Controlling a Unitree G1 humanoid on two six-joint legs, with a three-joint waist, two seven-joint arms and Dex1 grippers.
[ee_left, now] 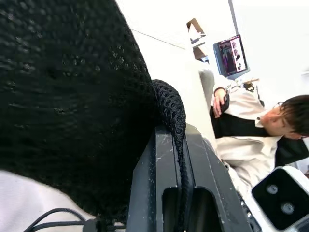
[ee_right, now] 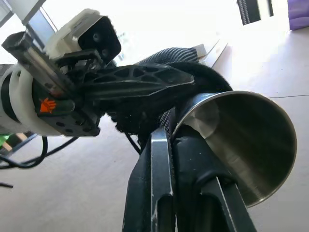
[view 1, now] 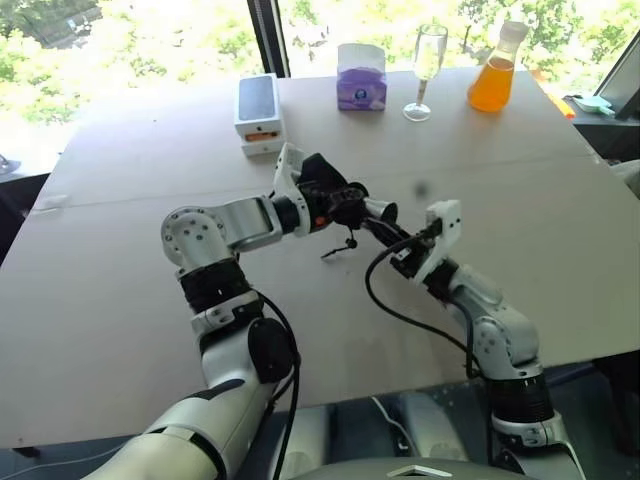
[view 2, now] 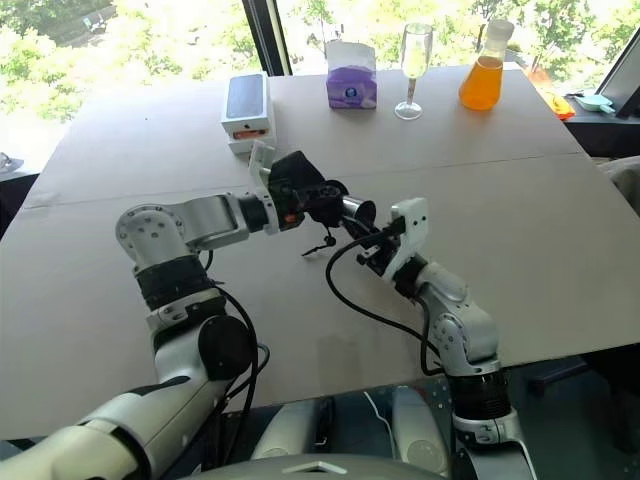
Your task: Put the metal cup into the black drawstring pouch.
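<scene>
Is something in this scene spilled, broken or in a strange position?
Nothing stands out. The glass, flask, purple box and phone box stand upright on the table, with no spill.

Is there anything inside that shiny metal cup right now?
The cup looks empty: its open mouth shows bare steel walls. The right end effector pinches its rim, and its base end is hidden against the black pouch, so how far it's in is unclear.

Arms silver-white with black joint bands; round silver shoulder caps; black cables loop from both forearms; white camera blocks at wrists; left gripper (ee_right: 145, 84) – black lattice fingers, orange mark on black body; right gripper (ee_right: 181, 145) – black.
</scene>
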